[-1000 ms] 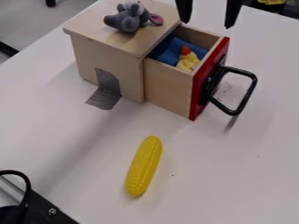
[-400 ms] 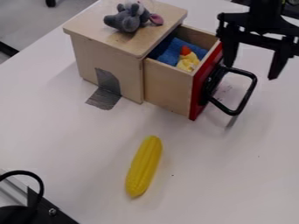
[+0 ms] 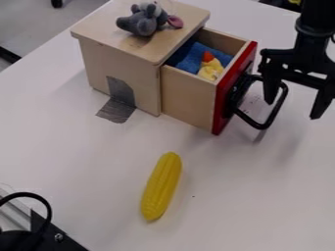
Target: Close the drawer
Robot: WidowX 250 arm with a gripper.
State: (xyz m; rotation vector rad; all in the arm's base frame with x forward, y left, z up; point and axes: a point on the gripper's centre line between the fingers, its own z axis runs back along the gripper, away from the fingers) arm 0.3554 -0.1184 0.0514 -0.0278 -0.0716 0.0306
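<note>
At upper right, the gripper (image 3: 292, 110), fingers spread, hangs beside the open drawer (image 3: 188, 100) of a wooden box (image 3: 98, 66), one finger partly hiding the black handle (image 3: 249, 119), contact unclear.

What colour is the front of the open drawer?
The drawer front is red, seen best in the camera view.

toy mouse (image 3: 140, 22) on box (image 3: 124, 59) | cloth (image 3: 193, 56), toy figure (image 3: 210, 71) in drawer (image 3: 186, 98) | handle (image 3: 249, 120) on drawer's right | corn (image 3: 161, 186) before box
</note>
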